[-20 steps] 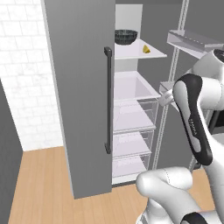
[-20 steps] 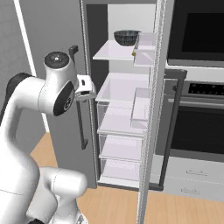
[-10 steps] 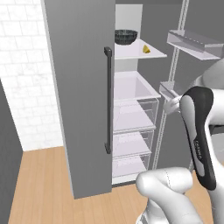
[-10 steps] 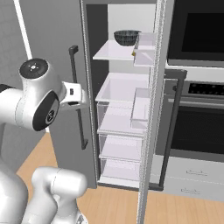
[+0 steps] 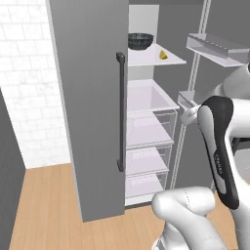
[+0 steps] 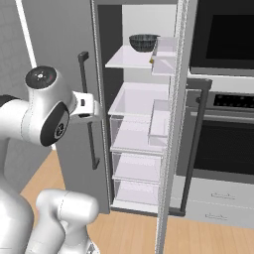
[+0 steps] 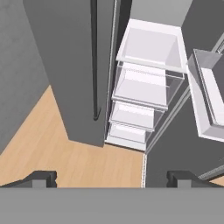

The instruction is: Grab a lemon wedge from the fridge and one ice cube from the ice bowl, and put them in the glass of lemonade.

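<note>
Arm swung back; lemon wedge (image 5: 163, 55) tip up, top fridge (image 5: 93, 97) shelf.

On the white top shelf (image 5: 146, 57) of the open grey fridge (image 5: 93, 97), a dark bowl (image 5: 140, 41) and a tiny yellow lemon wedge (image 5: 163, 55) are seen, close together.

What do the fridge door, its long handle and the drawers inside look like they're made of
Fridge door: flat matte grey, painted metal or plastic; no shine to tell. Handle: dark, smooth bar, probably coated metal. Drawers: clear plastic, since the white shelves show through their walls. All rendered, so these are guesses from colour and see-through look.
</note>
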Controlling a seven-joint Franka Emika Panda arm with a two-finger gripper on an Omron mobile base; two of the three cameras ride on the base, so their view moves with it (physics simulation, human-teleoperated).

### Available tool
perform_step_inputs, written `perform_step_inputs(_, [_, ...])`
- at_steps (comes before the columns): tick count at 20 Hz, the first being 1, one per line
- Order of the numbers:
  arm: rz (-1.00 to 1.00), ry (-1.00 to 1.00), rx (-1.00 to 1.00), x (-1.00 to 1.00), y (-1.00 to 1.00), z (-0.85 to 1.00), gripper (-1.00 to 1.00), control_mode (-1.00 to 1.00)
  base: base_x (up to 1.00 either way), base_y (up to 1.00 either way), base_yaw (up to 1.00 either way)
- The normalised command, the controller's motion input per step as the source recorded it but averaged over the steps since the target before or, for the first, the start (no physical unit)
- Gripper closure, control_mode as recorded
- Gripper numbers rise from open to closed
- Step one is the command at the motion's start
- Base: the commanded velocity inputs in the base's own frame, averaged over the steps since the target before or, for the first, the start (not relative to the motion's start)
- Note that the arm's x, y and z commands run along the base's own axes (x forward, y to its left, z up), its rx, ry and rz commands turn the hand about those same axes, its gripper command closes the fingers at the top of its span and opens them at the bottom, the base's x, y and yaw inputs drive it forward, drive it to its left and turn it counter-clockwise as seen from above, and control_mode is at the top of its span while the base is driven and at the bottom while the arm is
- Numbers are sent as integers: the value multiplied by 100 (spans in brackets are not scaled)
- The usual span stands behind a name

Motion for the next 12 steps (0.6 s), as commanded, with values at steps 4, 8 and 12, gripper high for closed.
perform_step_inputs(4, [-10,-1,-1,0,0,29,-100,-100,0,0,0])
perform_step_inputs(8, [-8,0,-1,0,0,27,-100,-100,0,0,0])
perform_step_inputs(12, [-2,-5,0,-3,-5,17,-100,-100,0,0,0])
